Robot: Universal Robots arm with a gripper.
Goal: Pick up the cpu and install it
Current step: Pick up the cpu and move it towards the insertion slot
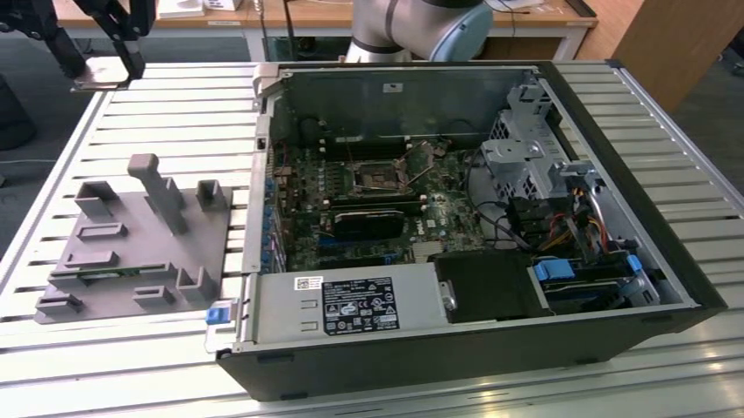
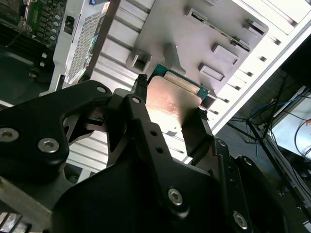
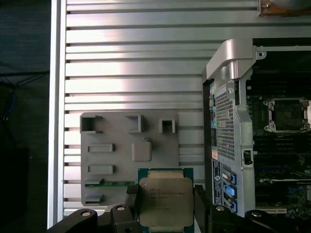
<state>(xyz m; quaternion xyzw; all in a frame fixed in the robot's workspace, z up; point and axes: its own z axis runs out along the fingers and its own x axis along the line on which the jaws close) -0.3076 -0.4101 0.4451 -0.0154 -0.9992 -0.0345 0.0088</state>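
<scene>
**Cpu in the grip, socket off to one side inside the case**

The end effector is closed on the cpu. Its two dark fingers press on opposite edges of the chip, and the silvery top faces the camera in the first wrist view. The second wrist view shows the same hold, with the cpu between the fingers.

Beneath the end effector lies the grey tray on the slatted surface, and the chip appears to hang clear of it.

The motherboard socket is well apart from the end effector, sideways past the near wall of the open computer case, and by my reading lower down. In the exterior view the socket sits mid-board.

The cpu is slightly oblong, with a long axis. Its edges look roughly parallel to the socket frame.
</scene>
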